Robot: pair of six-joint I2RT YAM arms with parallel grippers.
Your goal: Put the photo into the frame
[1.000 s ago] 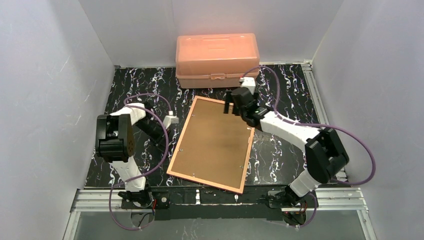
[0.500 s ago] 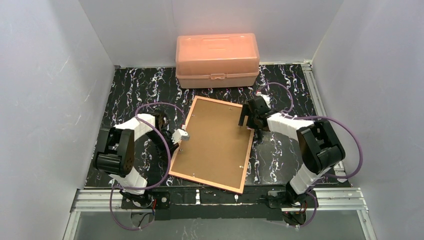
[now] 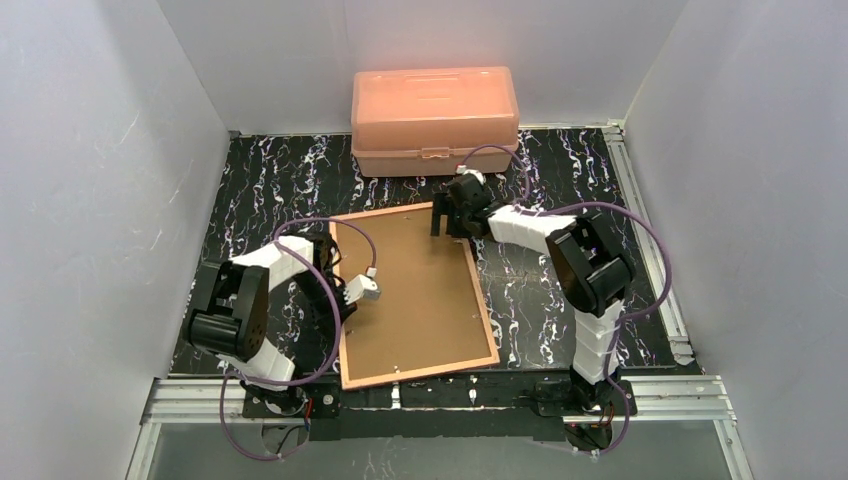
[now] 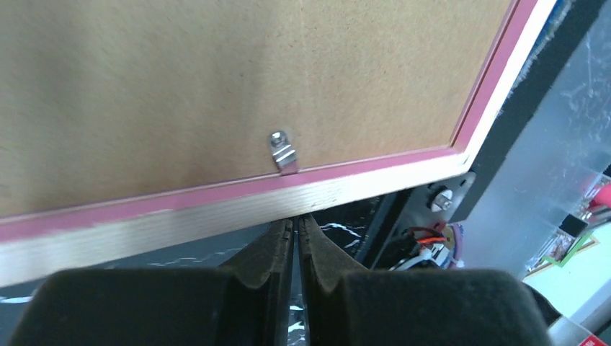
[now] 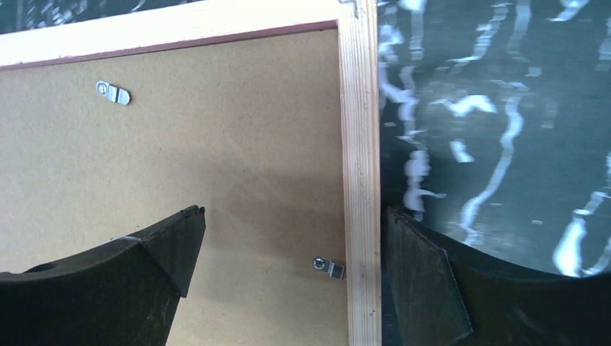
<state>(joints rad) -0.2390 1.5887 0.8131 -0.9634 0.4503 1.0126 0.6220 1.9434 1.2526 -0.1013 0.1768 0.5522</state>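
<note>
The frame [image 3: 484,300] lies face down on the black marbled table, its brown backing board [image 3: 415,290] facing up. The photo is out of view. My left gripper [image 3: 345,308] is shut with nothing in it; in the left wrist view its fingertips [image 4: 295,220] touch the frame's pale wooden outer edge [image 4: 216,209] just below a metal clip [image 4: 283,153]. My right gripper [image 3: 450,222] is open at the far right corner. In the right wrist view the right gripper [image 5: 294,213] straddles the frame's side rail [image 5: 359,144], one finger over the board, the other outside the rail.
A salmon-pink lidded box [image 3: 435,120] stands at the back of the table, just beyond the frame. Small metal clips [image 5: 330,267] hold the backing board along the rails. White walls enclose the table on the left, back and right. The arm bases sit at the near edge.
The frame has turned counter-clockwise and shifted left. My left gripper swung in to its left edge. My right gripper moved left along with the far right corner.
</note>
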